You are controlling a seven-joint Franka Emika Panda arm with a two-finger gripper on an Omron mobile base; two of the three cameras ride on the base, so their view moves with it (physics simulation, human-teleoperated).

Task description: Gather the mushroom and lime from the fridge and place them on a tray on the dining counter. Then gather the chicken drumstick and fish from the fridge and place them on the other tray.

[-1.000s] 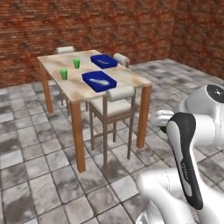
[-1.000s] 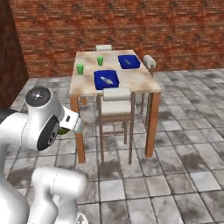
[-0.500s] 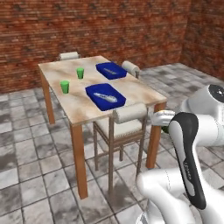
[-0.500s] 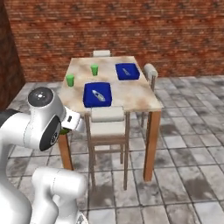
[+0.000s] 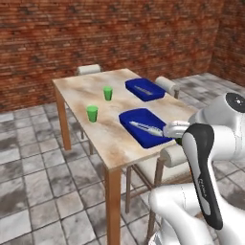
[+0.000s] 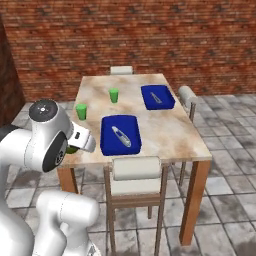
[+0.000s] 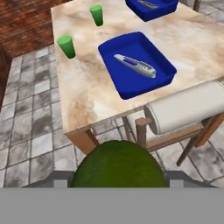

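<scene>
Brick walls and grey stone flooring surround the bench (image 6: pixel 165 134), a marbled top on wooden legs. From my remote station I see the lime (image 7: pixel 118 164) carried at the near edge of the hand view, a dull green round body seated between the jaws; the gripper (image 7: pixel 118 173) pinches it across its widest part, held short of the bench edge. I judge the fruit light, firm and rather smooth, so a hold across the middle suits it best, lest it roll out. Ahead lies the near tray (image 7: pixel 161 78), deep blue, with a pale elongated thing inside that I take for a utility knife (image 7: pixel 134 65). Beyond it sits the other tray (image 6: pixel 168 102), also holding something small I cannot identify. Two green cups (image 6: pixel 81 111) stand apart from both trays, and a chair (image 6: pixel 136 175) is tucked below the near edge.
</scene>
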